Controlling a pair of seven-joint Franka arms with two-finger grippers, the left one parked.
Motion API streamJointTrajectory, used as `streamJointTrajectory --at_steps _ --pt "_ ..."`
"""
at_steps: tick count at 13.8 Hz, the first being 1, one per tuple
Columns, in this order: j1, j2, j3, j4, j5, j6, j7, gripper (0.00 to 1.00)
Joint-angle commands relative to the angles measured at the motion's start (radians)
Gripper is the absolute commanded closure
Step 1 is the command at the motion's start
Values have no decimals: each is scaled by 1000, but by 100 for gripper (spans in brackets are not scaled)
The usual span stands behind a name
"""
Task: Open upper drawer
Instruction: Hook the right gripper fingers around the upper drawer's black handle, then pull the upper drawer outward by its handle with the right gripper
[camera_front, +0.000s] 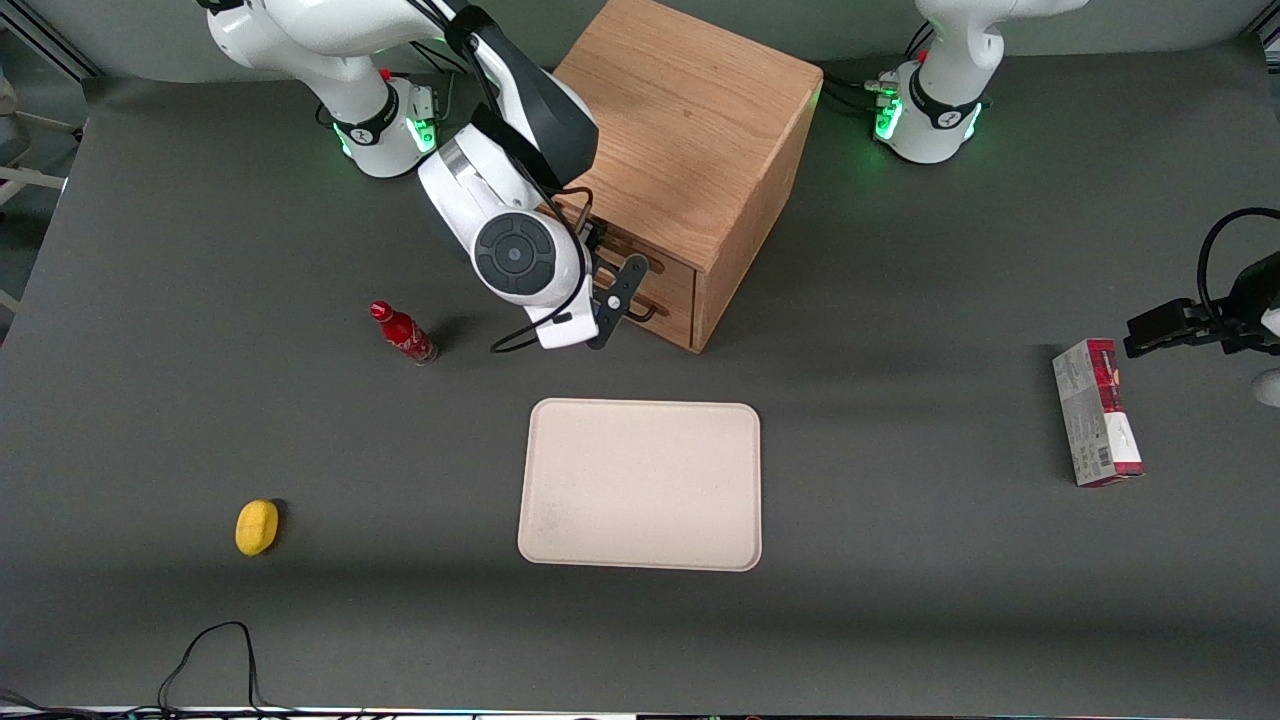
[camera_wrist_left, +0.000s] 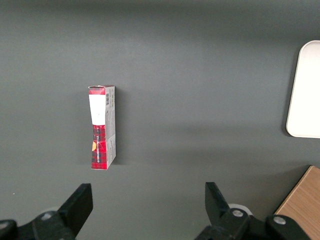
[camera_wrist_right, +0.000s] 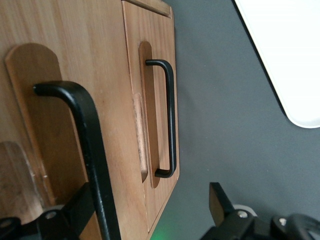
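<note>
The oak cabinet (camera_front: 690, 120) stands at the back of the table, its drawer fronts turned toward the working arm's end. The upper drawer (camera_front: 676, 272) looks shut, flush with the cabinet. In the right wrist view its wood front (camera_wrist_right: 60, 110) fills the left part of the frame and its black bar handle (camera_wrist_right: 92, 150) runs close by. My gripper (camera_front: 615, 258) (camera_wrist_right: 149, 197) is open in front of that drawer. The handle lies between the two fingers, close beside one finger (camera_wrist_right: 75, 212); I cannot tell if they touch. The lower drawer (camera_wrist_right: 150, 60) with its own black handle (camera_wrist_right: 171, 120) sits below.
A beige tray (camera_front: 640, 485) lies nearer the camera than the cabinet. A small red bottle (camera_front: 402, 333) stands beside the working arm, and a yellow fruit (camera_front: 257, 526) lies nearer the camera. A red and white box (camera_front: 1097, 412) lies toward the parked arm's end.
</note>
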Motion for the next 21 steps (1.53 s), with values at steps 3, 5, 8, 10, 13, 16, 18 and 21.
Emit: streamJointTrajectory --at_steps 3,5,8,10,13,16,18,21 --pt "-6 5 -16 4 20 -3 -60 0" --pt "-20 9 -20 7 20 25 -60 0" --pt "-41 19 -21 12 25 49 -61 0" --pt "-59 24 -21 28 25 49 -66 0" --pt "-87 35 -21 30 20 49 -66 0" --pt "-102 38 -21 32 17 68 -66 0" --pt "-109 44 -21 32 17 88 -66 0" --pt "-115 59 -23 59 14 89 -66 0"
